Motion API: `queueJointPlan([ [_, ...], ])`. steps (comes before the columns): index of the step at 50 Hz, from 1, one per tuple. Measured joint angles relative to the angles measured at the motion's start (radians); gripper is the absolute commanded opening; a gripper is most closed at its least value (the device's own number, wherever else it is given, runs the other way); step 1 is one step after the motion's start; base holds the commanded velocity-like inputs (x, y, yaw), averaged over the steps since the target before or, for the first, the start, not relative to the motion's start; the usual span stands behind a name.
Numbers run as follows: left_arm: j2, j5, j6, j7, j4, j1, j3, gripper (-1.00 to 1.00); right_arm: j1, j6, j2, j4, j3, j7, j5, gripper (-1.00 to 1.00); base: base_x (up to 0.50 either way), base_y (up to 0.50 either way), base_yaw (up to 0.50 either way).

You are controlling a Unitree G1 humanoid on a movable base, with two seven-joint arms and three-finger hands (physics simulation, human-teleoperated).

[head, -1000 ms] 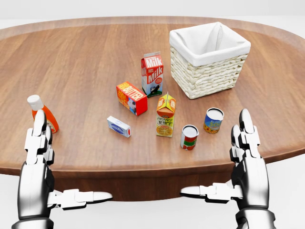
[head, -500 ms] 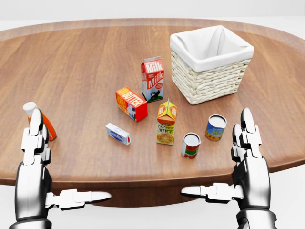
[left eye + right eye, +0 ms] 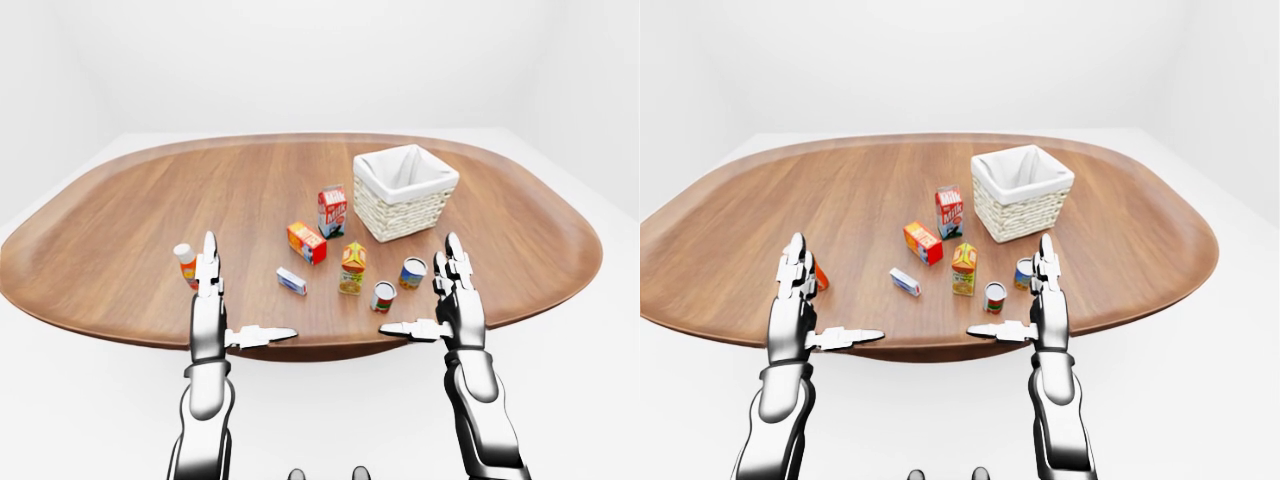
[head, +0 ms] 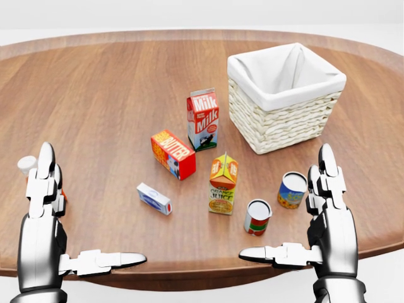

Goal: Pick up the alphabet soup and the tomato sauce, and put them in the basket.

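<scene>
The alphabet soup (image 4: 292,190), a blue and yellow can, stands upright on the wooden table (image 4: 101,95), just left of my right hand's raised fingers (image 4: 326,183). The tomato sauce (image 4: 257,217), a red and green can, stands a little lower left of it, above my right thumb. The white-lined wicker basket (image 4: 284,126) sits at the upper right. My right hand (image 4: 285,214) is open at the table's near edge and holds nothing. At the lower left my left hand (image 4: 95,203) is open too.
A milk carton (image 4: 202,118), a butter box (image 4: 173,153), an orange juice carton (image 4: 221,185) and a small white box (image 4: 154,198) stand left of the cans. A ketchup bottle (image 4: 26,165) is mostly hidden behind my left fingers.
The whole picture has shifted: the camera moved closer, and the table's things slid lower and grew larger in the head view. Both hands keep their open pose.
</scene>
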Motion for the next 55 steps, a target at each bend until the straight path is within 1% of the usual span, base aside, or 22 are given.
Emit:
queueJointPlan([
  [55,0.001,0.0,0.0,-0.008,0.003,-0.006,0.0,1.0,0.001,0.0,0.0,0.005,0.001,0.002,-0.003,1.0,0.21,0.0,0.0],
])
